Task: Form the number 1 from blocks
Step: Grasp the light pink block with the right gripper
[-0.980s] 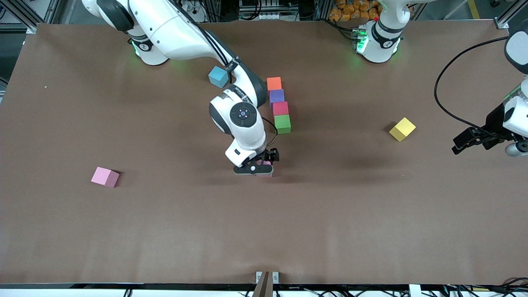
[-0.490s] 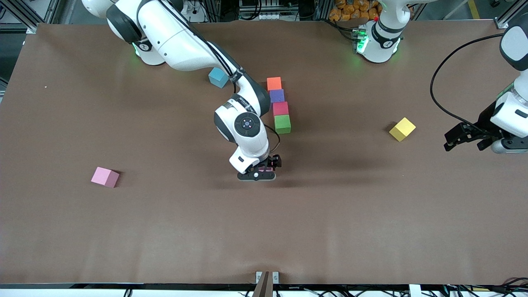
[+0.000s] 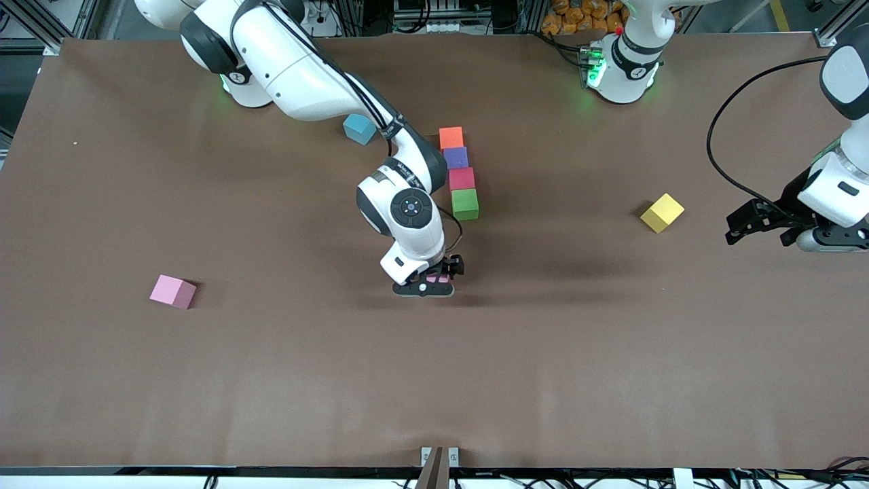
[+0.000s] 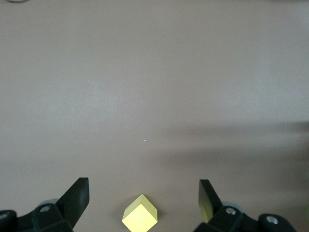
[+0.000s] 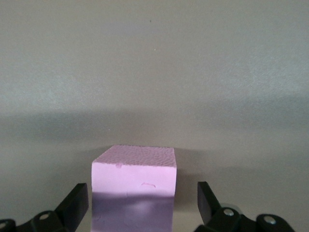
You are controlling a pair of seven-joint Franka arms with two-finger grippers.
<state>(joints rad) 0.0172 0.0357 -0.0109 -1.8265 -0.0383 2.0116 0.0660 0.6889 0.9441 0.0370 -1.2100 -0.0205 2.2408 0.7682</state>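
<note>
Front view, largest element first. The brown desk [image 3: 204, 380] fills the frame. The right arm reaches from its base at the upper left down to the centre of the frame, where the right gripper [image 3: 434, 282] hangs low over a pink block [image 3: 438, 278], mostly hidden under it in this view. In the right wrist view that pink block [image 5: 133, 191] sits between the two fingers [image 5: 75, 205]; they stand apart, with a gap showing on each side of the block, so it is straddled but not clamped. The block looks to rest on the desk, square to the fingers, its flat sides facing them.

At the right edge of the frame the left arm waits, its left gripper [image 3: 757, 227] above the desk with fingers [image 4: 77, 198] apart and nothing between them.

Just above centre, four blocks form a touching column: orange block [image 3: 451, 137] at the top, then purple block [image 3: 455, 158], red block [image 3: 461, 178] and green block [image 3: 465, 203] lowest. The straddled pink block lies below the green one and slightly to its left in the frame, apart from it. Judged from this, extending the column calls for carrying that block up the frame toward the green one; the right arm is plainly the nearer.

Loose blocks: a blue block [image 3: 358, 128] at upper centre-left, a yellow block [image 3: 662, 212] at centre-right near the left gripper, and a second pink block [image 3: 172, 291] at lower left.
</note>
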